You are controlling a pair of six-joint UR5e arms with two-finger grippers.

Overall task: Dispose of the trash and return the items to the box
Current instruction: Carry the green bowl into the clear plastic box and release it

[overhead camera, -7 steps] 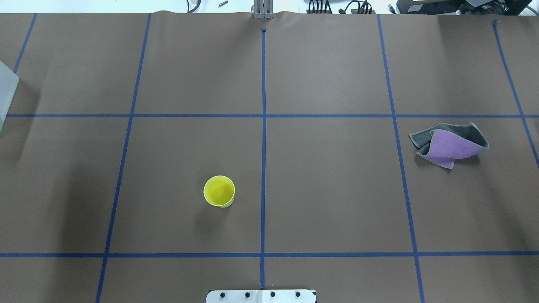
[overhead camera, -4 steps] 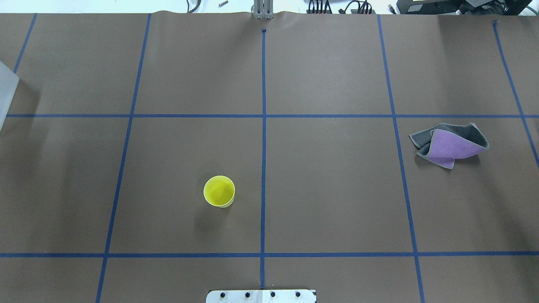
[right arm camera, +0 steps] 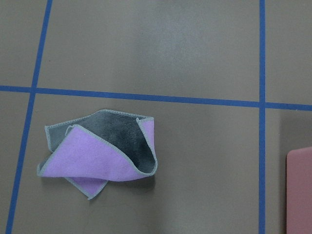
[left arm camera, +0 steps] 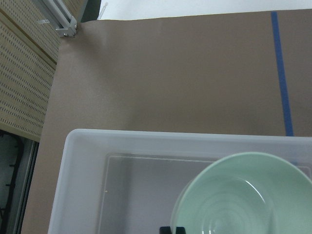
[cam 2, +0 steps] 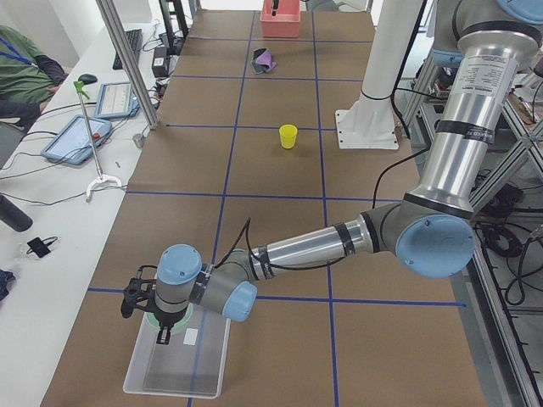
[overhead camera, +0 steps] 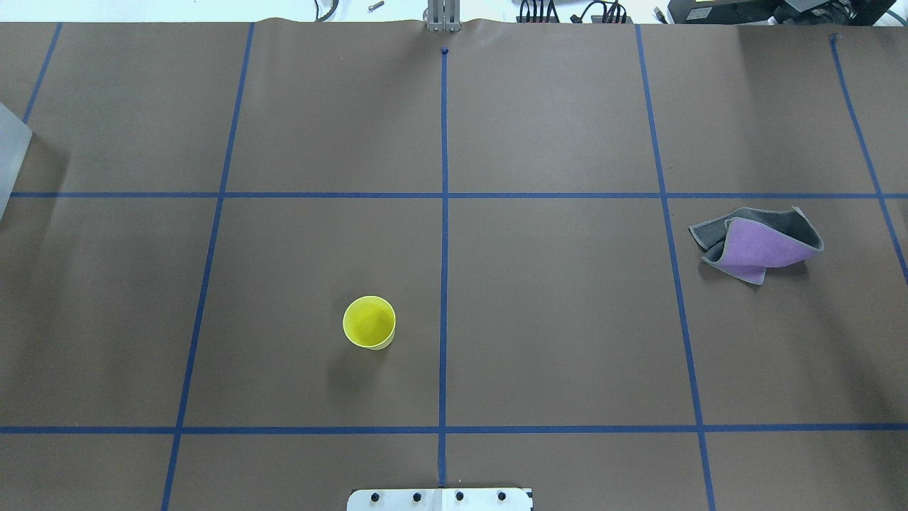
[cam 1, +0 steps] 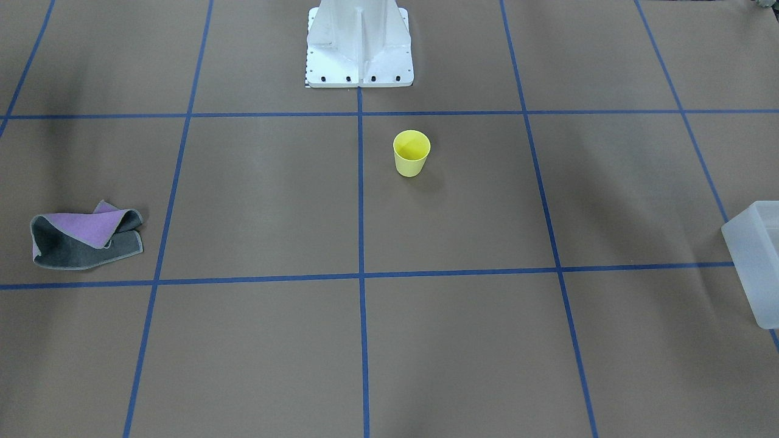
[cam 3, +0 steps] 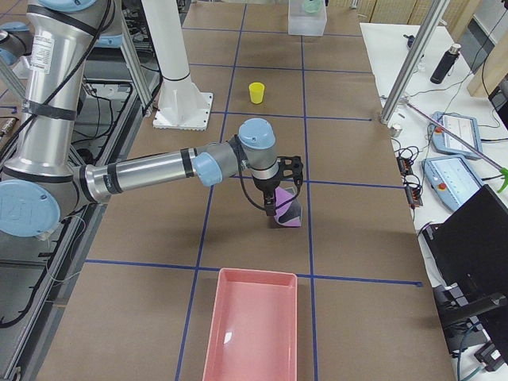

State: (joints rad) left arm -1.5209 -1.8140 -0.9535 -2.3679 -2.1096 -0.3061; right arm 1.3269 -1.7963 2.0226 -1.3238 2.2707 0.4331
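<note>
Left gripper [cam 2: 161, 331] hangs over the translucent frosted-white rectangular plastic box [left arm camera: 146, 140], at the table end on my left. A pale green round bowl [left arm camera: 243, 204] shows within the box's outline, towards one end, with bare floor beside it. Only a sliver of my fingertips shows at the bottom edge of the left wrist view, near the bowl's rim. The jaws are nearly together, but I cannot tell whether they touch the bowl.

Right gripper [cam 3: 272, 208] is well above the crumpled purple-and-grey microfibre cloth [right arm camera: 105, 156], fingers pointing down. It shows in the side views, not touching the cloth, but whether its jaws are open or closed is a cannot-tell. The cloth lies folded on itself, purple face up over grey, just inside a blue tape cross.

A pink rectangular plastic tray [cam 3: 252, 333] sits near the cloth, at the table end on my right. A yellow plastic cup [overhead camera: 369, 323] stands upright near the table middle, just left of the centre tape line and well apart from both box and cloth.
</note>
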